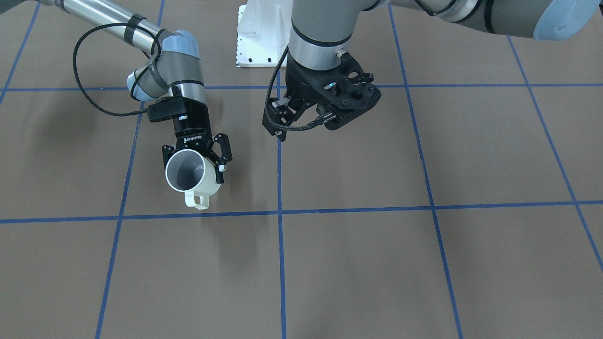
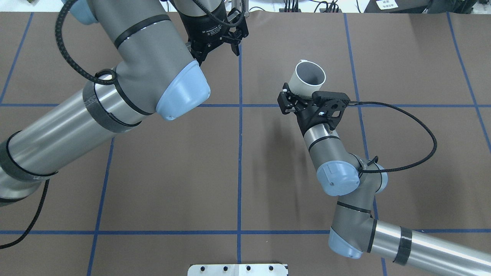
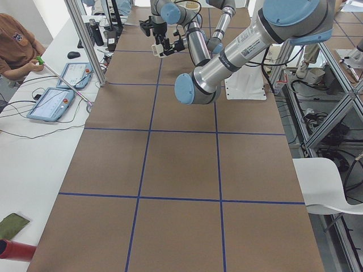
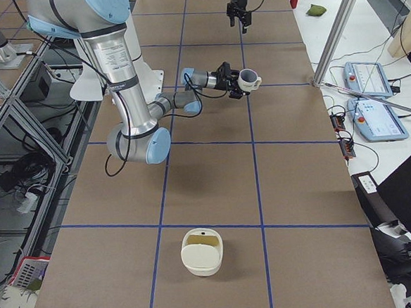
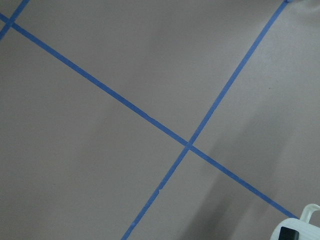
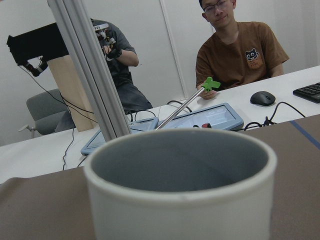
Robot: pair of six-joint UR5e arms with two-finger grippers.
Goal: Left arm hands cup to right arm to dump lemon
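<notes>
My right gripper, the slim ROBOTIQ one, is shut on the cup, a white mug with a grey inside. It grips the mug's body and holds it above the table, tilted, with the squared handle pointing away from me. The same grasp shows in the overhead view, with the gripper in front of the cup. The cup fills the lower middle of the right wrist view. No lemon shows in any view; the cup's visible inside is plain grey. My left gripper, in the lattice bracket, is open and empty, apart from the cup.
A white mounting plate sits at my base. A cream-coloured container stands on the table towards my right end. Operators, tablets and an aluminium post stand along the table's far side.
</notes>
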